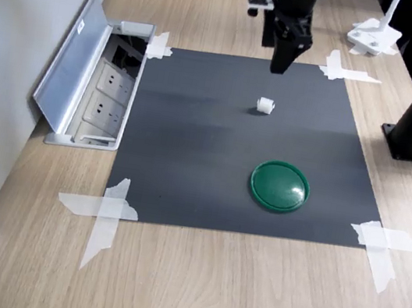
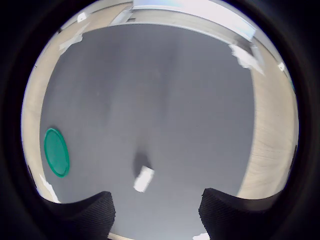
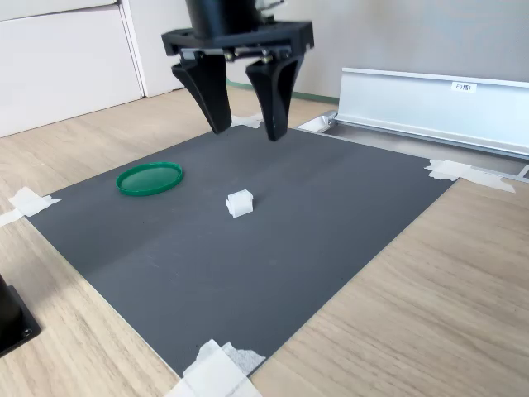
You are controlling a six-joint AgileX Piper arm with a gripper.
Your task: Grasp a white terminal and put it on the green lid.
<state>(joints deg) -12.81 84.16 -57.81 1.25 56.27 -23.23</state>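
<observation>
Though airborne — end effector (image 3: 245, 132) agape, empty

You see: light oak-grain wooden tabletop (image 1: 190, 294); dark grey rectangular mat (image 1: 211, 171) taped at corners with white tape strips (image 1: 105, 212); open silver metal socket box (image 1: 94, 92) beside grey wall (image 1: 13, 27).

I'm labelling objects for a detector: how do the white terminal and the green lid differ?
Colour: the terminal is matte white, the lid glossy dark green.
Shape: the terminal is a small chunky block, the lid a flat round disc with a raised rim.
Size: the terminal is far smaller than the lid.
Place: in the second exterior view the terminal sits almost under the open gripper, the lid further left.
Both rest apart on the dark mat, untouched.
</observation>
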